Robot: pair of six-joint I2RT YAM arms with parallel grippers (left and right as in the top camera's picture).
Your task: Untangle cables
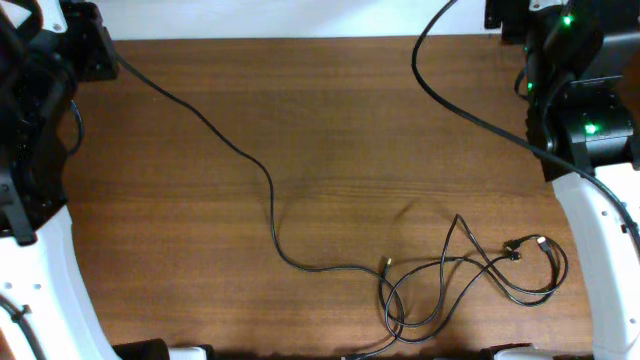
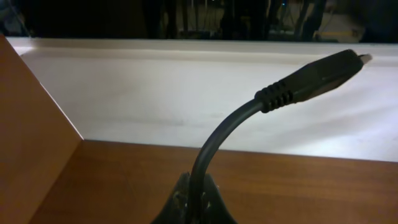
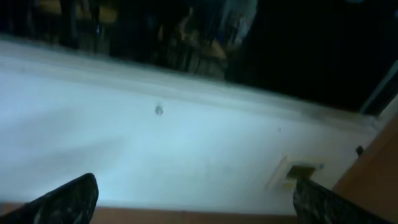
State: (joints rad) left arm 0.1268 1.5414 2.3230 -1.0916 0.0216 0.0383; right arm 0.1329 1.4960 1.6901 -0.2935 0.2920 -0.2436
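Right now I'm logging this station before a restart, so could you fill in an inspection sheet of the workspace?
Surface: wooden table, no spills or marks seen.
Job's things: thin black cables tangled in loops at the lower right of the overhead view. One long strand leads off to the upper left.
Clutter: nothing seen.
Grippers: left gripper has its fingers shut on the long strand just behind its plug. The right gripper is open, with nothing between its fingers.
Cables: thicker arm cable crosses the table's upper right corner.
Surroundings: white wall beyond the table edge, dark above it.
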